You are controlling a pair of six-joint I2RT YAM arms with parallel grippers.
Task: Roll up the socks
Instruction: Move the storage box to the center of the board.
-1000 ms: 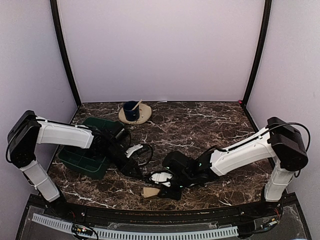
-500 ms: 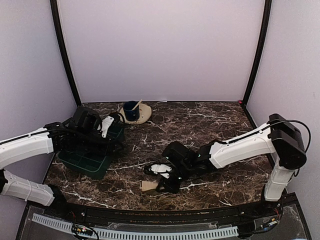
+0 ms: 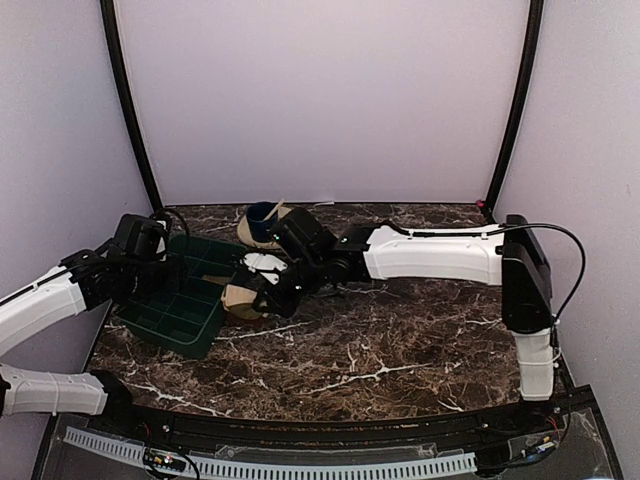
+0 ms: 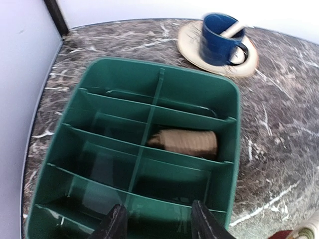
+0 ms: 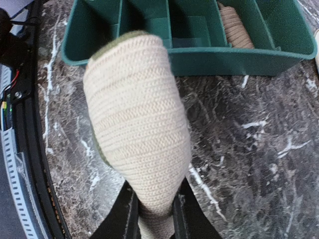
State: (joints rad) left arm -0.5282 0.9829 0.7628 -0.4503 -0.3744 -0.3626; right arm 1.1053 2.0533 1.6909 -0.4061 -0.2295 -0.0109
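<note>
Two arms work one marble worktop (image 3: 420, 330). The right arm (image 3: 430, 255) is stretched across to the left side, and the left arm (image 3: 40, 300) is folded back at the left edge.

The green tray (image 4: 234, 129) sits at the left of the worktop, split into compartments by a central divider and cross walls. Beyond it stands a blue mug (image 4: 219, 37) on a plate (image 4: 192, 42).

The plain tan sock (image 4: 187, 143) is rolled and lies in a middle compartment on the mug side of the divider. The second sock (image 5: 137, 124), a tan roll with a green edge, is pinched at its lower end by the right jaws and held above the worktop just outside the tray wall. The left jaws stand apart and hold nothing, hovering over the tray's near end.

Judgement: rolling appears complete and stowing the second roll is the step in hand. The next move calls for carrying it over the tray wall and lowering it into a free compartment. The jaws should part only once the roll is seated, or it may unroll.
</note>
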